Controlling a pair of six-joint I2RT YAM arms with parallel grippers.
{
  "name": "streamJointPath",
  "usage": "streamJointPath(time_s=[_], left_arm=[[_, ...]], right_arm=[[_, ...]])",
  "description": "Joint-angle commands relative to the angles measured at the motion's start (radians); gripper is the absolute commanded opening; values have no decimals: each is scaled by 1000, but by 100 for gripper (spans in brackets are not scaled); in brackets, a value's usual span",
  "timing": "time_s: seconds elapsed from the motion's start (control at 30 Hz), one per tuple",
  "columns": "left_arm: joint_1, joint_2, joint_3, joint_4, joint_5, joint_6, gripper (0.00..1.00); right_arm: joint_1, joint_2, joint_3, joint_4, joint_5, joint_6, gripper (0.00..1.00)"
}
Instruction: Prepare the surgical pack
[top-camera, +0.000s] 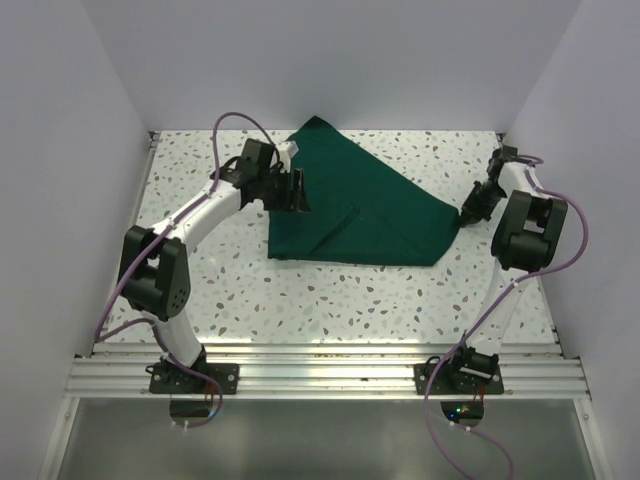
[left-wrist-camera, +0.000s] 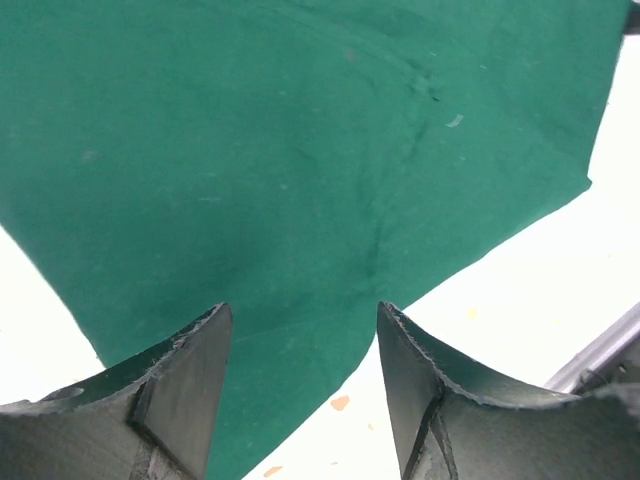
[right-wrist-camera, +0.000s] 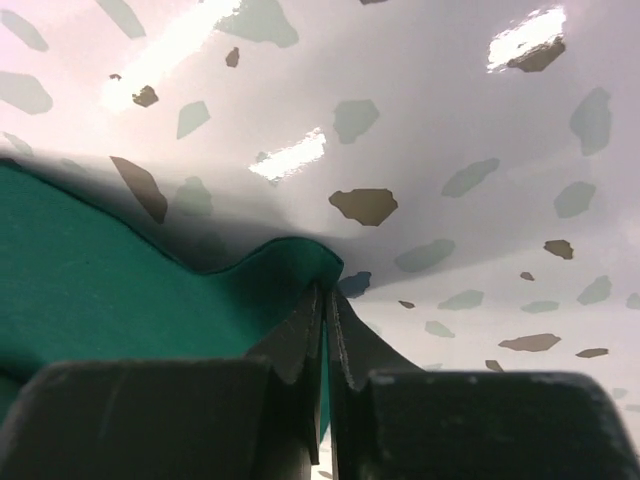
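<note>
Right wrist view: we are seeing the right gripper (right-wrist-camera: 325, 295) pinching the right corner of the dark green cloth (right-wrist-camera: 100, 270), its jaws closed on the fabric. The cloth is lying partly folded mid-table (top-camera: 400, 300). At its left edge, the left gripper (left-wrist-camera: 305, 312) is standing open, gripping nothing.

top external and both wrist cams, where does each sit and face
Top external: above, behind the bases, looking down on table and green cloth; both arms show.
Left wrist: looks down on the cloth; open left gripper shows.
Right wrist: low over the table; right gripper pinches cloth corner.
Shared: the cloth.
</note>
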Motion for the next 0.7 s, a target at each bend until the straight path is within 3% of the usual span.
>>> streamJointPath(time_s=[0.0,0.37,0.67], left_arm=[[4,9,33,56,91,29,63],[-100,-19,-13,153,133,-25,60],[-66,-68,-19,96,-45,-71,60]], right_arm=[[27,-26,-22,54,-93,4,1],[167,-189,145,-69,-151,39,0],[342,-224,339,-107,-200,124,0]])
